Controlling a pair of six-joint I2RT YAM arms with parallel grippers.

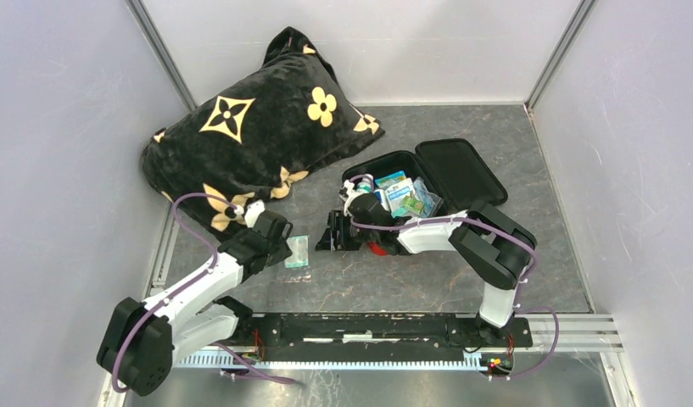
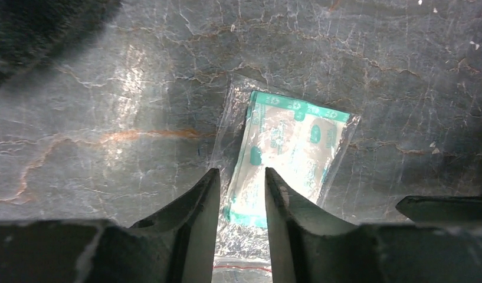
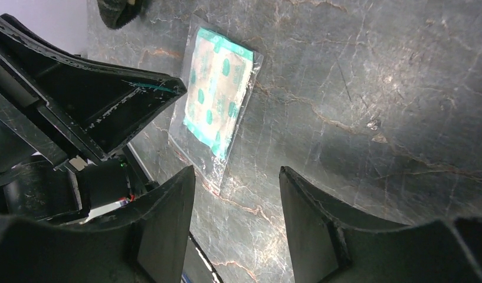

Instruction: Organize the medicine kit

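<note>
The medicine kit lies open at centre right, black lining up, with packets and a bottle in its base and red shell showing at its near edge. A clear plastic packet of teal-printed plasters lies flat on the table left of the kit. My left gripper is low at the packet's left edge, its fingers narrowly apart. My right gripper is open over bare table just right of the packet, holding nothing.
A big black pillow with gold flowers fills the back left. Grey walls enclose the table on three sides. A metal rail runs along the near edge. My two grippers are close together, one on each side of the packet.
</note>
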